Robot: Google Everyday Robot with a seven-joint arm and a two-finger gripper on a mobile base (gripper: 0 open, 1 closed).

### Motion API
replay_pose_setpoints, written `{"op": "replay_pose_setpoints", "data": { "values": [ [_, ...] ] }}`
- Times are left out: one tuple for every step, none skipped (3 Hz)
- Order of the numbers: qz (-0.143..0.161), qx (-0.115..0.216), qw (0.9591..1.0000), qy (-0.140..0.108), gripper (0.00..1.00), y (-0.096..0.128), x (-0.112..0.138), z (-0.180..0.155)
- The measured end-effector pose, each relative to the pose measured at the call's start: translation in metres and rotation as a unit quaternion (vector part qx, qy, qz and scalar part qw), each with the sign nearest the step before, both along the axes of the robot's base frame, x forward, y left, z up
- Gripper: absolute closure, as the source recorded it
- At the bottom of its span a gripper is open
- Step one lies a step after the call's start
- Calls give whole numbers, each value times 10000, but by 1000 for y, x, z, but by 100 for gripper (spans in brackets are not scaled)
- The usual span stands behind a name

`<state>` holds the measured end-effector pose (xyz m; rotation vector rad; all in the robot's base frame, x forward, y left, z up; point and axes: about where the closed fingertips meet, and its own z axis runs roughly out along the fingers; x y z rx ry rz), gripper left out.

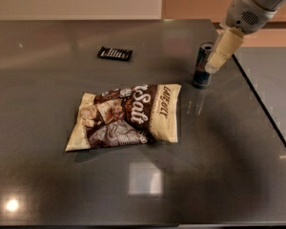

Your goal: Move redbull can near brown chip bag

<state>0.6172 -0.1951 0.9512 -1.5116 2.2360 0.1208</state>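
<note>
Look up and to the right of the brown chip bag [128,116], lying flat on the worktop [43,185]. Find the redbull can [201,66] there: standing straight up, long side pointing up and down, close to the bag's top right corner but not touching it.

Find the gripper [214,63] a bit farther from the bag along that same slanted line, hanging down from above, on the side of the can turned away from the bag. Touching the can or just beside it; hard to say which. Cannot tell whether spread apart or squeezed together, nor whether holding anything.

To bring the can nearer, probably a short move down and left, toward the bag's cream right edge. Better to take such a tall thin can from the side; easy to tip with a push near the top. Leave alone the small black wrapper [115,54], just up from the bag's middle.
</note>
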Motion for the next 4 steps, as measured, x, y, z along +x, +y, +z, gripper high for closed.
{"op": "replay_pose_setpoints", "data": {
  "values": [
    [-24, 92, 9998, 171, 0, 0, 11, -12],
    [-20, 176, 9994, 313, 0, 3, 20, -22],
    [-22, 227, 9991, 371, 18, 3, 27, -28],
    [-14, 248, 9989, 394, 41, 2, 30, -29]
  ]
}}
